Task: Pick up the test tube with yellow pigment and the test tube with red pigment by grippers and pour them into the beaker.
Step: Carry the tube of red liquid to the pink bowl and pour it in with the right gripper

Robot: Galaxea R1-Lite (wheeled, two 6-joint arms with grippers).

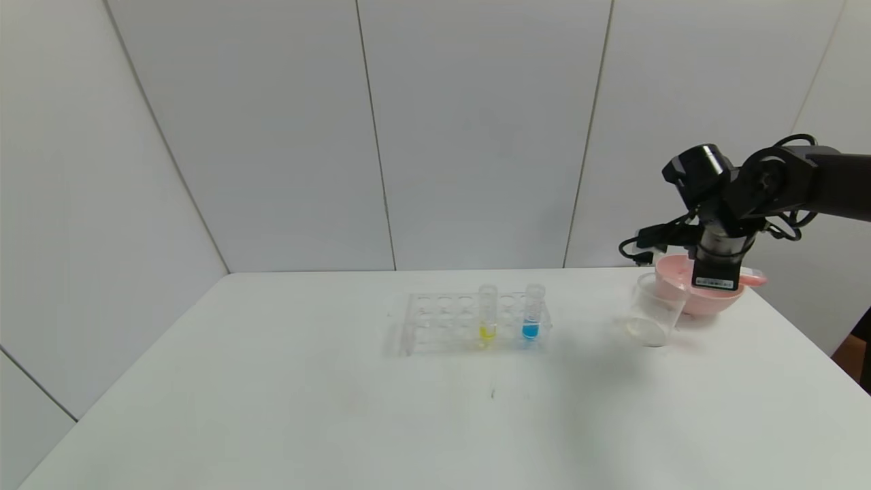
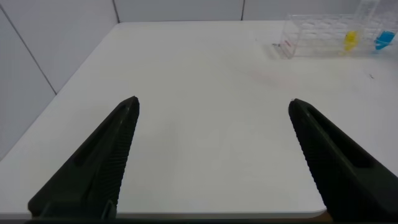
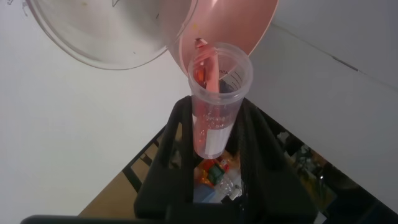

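1. Two tubes, the test tube with yellow pigment [image 1: 487, 314] and a blue-pigment tube [image 1: 532, 313], are seen upright in the clear rack [image 1: 435, 323].
2. The test tube with red pigment [image 3: 216, 99] is gripped by the right gripper [image 3: 214, 134], tilted above the pink bowl [image 1: 701, 299] beside the beaker [image 1: 654, 310].
3. The left gripper [image 2: 214, 109] is held wide open over the table [image 1: 272, 408].

We see clear glossy plastic in the beaker [image 1: 652, 318] and tube rack [image 1: 469, 323], a smooth matt white table [image 1: 340, 408], and matt black ribbed left gripper [image 2: 214, 112] fingers [image 2: 99, 162].
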